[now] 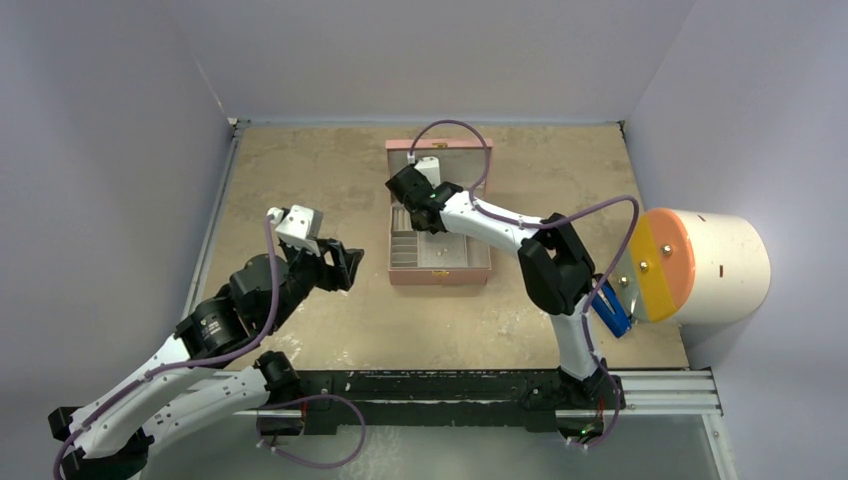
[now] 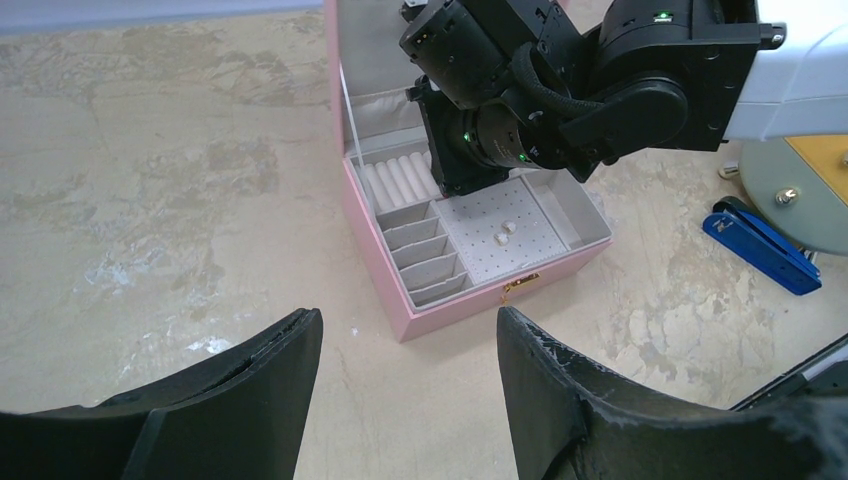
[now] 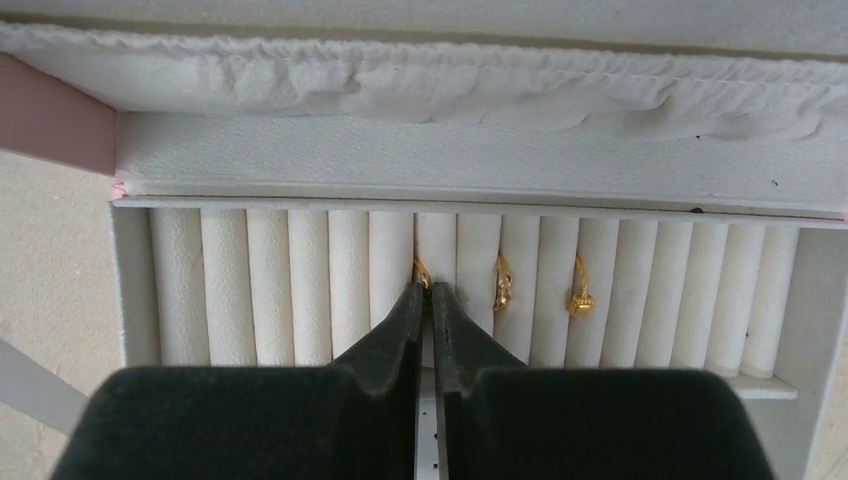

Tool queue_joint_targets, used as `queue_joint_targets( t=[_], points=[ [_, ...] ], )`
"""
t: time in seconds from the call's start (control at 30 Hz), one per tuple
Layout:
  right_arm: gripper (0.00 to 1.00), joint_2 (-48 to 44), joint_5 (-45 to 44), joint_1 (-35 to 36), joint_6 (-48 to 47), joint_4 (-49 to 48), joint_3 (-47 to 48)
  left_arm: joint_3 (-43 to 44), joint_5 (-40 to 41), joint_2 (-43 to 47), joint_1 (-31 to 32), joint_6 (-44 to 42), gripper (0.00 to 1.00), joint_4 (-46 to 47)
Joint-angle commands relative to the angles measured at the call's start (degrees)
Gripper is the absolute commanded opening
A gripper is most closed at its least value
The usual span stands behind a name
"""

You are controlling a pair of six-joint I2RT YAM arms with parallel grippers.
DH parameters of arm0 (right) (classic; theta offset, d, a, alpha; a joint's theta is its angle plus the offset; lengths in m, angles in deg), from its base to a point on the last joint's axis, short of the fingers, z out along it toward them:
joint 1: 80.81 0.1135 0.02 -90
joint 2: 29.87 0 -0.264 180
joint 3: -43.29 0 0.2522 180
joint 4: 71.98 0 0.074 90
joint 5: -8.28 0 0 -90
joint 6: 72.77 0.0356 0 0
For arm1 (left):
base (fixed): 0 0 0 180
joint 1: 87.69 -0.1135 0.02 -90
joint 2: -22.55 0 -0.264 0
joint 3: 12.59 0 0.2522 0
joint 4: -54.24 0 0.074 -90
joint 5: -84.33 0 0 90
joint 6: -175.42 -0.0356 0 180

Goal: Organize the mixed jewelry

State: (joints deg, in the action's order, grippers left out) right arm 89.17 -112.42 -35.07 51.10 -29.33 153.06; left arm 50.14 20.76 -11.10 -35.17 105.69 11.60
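Currently, left end effector [image 1: 345, 268] hangs released over the table [image 1: 300, 180], clear of the pink box [image 1: 440, 275], presumably to give room. Right end effector [image 3: 430, 292] is clenched, tips touching a gold ring [image 3: 420, 270] slotted between the ring rolls [image 3: 270, 280], beside two seated rings [image 3: 502, 283]; actual grip unconfirmed.

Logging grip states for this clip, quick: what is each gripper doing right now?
Left gripper: open, empty.
Right gripper: shut, tips at a gold ring; grip on it unclear.
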Motion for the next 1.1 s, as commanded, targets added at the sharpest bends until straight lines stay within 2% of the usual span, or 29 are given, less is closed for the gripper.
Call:
queue_joint_targets(
  t=[0.0, 0.2, 0.53, 0.87, 1.07],
  points=[
    [0.13, -3.69, 0.63, -0.65, -0.50, -0.96, -1.48, 0.12, 0.89, -0.61, -0.32, -1.28, 0.64, 0.94],
    [0.25, -10.83, 0.18, -0.63, -1.63, -0.62, -2.54, 0.11, 1.07, -1.35, -0.55, -1.20, 0.64, 0.79],
    [0.37, -25.28, -0.37, -1.30, -5.06, -1.32, -8.87, 0.13, 1.44, -1.96, -0.91, -1.20, 0.64, 0.84],
    [0.38, -38.15, -0.88, -9.72, -7.77, -5.27, -21.17, 0.15, 1.69, -2.69, -1.33, -1.20, 0.64, 0.85],
    [0.37, -40.02, 2.19, -17.30, -8.29, -9.18, -26.86, 0.11, 1.21, -3.13, -2.13, -1.28, 0.64, 0.93]
  ],
)
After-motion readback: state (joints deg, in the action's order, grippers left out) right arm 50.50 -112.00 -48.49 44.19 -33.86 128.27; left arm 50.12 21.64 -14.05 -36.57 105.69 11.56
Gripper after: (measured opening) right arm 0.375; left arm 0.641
